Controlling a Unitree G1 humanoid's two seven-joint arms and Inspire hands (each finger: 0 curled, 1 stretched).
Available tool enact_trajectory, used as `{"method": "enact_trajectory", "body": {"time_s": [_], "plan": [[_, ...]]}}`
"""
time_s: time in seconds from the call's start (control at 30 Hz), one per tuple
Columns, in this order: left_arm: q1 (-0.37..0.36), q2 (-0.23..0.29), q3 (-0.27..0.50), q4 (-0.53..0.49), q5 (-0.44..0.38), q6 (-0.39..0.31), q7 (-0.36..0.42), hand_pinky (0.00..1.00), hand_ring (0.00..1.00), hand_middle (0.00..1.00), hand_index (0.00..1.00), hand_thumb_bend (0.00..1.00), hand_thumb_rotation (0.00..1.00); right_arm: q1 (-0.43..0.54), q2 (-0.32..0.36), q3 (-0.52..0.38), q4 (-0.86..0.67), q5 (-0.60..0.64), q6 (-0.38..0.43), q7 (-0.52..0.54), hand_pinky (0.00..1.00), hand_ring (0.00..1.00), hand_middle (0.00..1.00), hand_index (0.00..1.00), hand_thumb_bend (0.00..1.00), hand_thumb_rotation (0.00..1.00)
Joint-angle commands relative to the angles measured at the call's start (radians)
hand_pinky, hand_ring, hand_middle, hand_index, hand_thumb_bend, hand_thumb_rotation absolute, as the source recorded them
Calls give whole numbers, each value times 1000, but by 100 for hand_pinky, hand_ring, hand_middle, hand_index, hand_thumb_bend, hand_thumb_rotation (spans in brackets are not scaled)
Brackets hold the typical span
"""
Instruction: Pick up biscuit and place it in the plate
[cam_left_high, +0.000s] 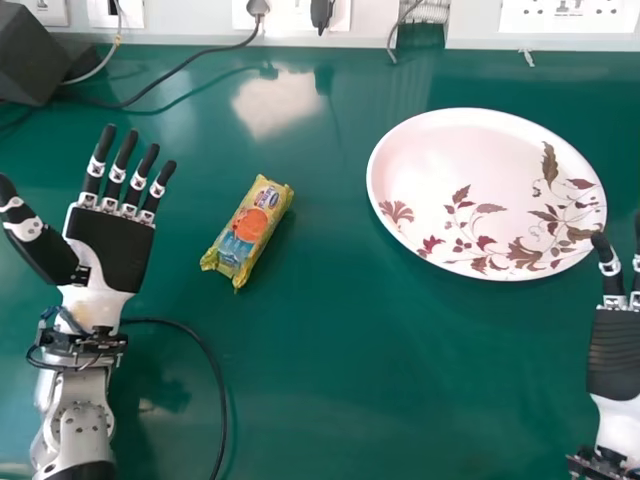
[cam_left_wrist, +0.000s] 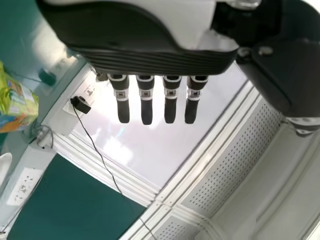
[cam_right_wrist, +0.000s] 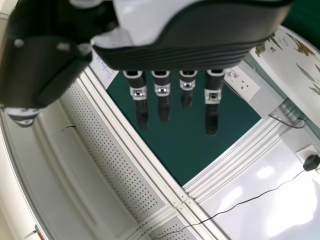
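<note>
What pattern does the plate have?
The plate is pinkish white with reddish-brown and brown leaves and flowers, seen best in the head view.

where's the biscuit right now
In the head view, the biscuit packet lies on the green table, between the open left hand and the floral plate.

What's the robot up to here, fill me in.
Nothing is being handled at this moment. The robot's left hand is open beside the yellow biscuit packet, without touching it. Its right hand is near the oval plate with the leaf pattern, also holding nothing. The packet lies on the green table between the left hand and the plate, so the biscuit has yet to be picked up and placed.
</note>
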Motion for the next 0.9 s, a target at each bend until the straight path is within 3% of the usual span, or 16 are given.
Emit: {"method": "enact_trajectory", "body": {"time_s": [0.0,0.37,0.5,0.8,0.87], "plan": [[21,0,-9,-25,3,-16,3,90,93,97,93,100,60,-2,33,-5,7,6,4,3,71,89,93,85,100,53],[51,-3,-30,-95,22,-74,32,90,92,97,94,100,62,6,41,-3,-2,-10,-5,-1,71,89,90,84,100,48],[61,3,-41,-123,30,-94,37,95,93,97,95,100,61,9,40,-1,-3,0,1,6,75,90,91,85,100,45],[85,16,-59,-183,59,-109,73,95,94,97,96,100,59,11,40,5,-6,6,5,7,81,92,91,86,100,39],[87,20,-64,-190,88,-138,77,93,93,97,96,100,59,10,42,7,-6,5,4,4,80,91,90,85,100,38]]}}
